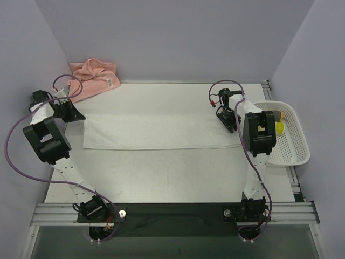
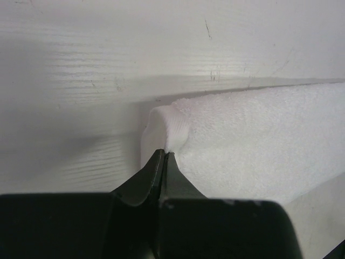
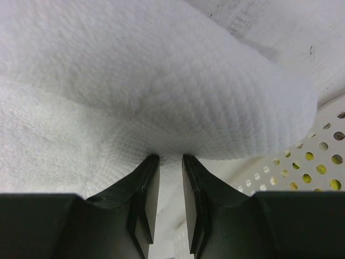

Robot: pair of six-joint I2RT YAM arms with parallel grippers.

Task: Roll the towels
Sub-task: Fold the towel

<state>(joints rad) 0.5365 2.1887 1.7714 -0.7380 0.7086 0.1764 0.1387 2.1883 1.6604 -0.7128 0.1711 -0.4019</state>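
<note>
Here's the long white terry cloth towel point(image 1: 161, 132), stretched flat across the middle of the white table point(image 1: 161, 178), one arm at each end. At the left end, the left gripper point(image 2: 165, 155) has its black fingers pressed tight together on the towel's corner. The wrist view shows a small fold of terry pinched at the tips and standing up off the tabletop.

Over on the right, the right gripper point(image 3: 170, 159) is at the far corner of the other end. Its jaws are drawn in to a narrow slit, with thick white fabric caught at the fingertips — a rounded hump of towel bulges up just above them. How firm that hold is, the view doesn't say.

The salmon-pink terry cloth towel point(image 1: 94, 78) lies crumpled in the far left corner against the wall, small white tag showing, close to the left gripper. Just beside the white towel's right end sits the white plastic mesh basket point(image 1: 299, 154) — something yellow point(image 1: 280, 127) inside it.
</note>
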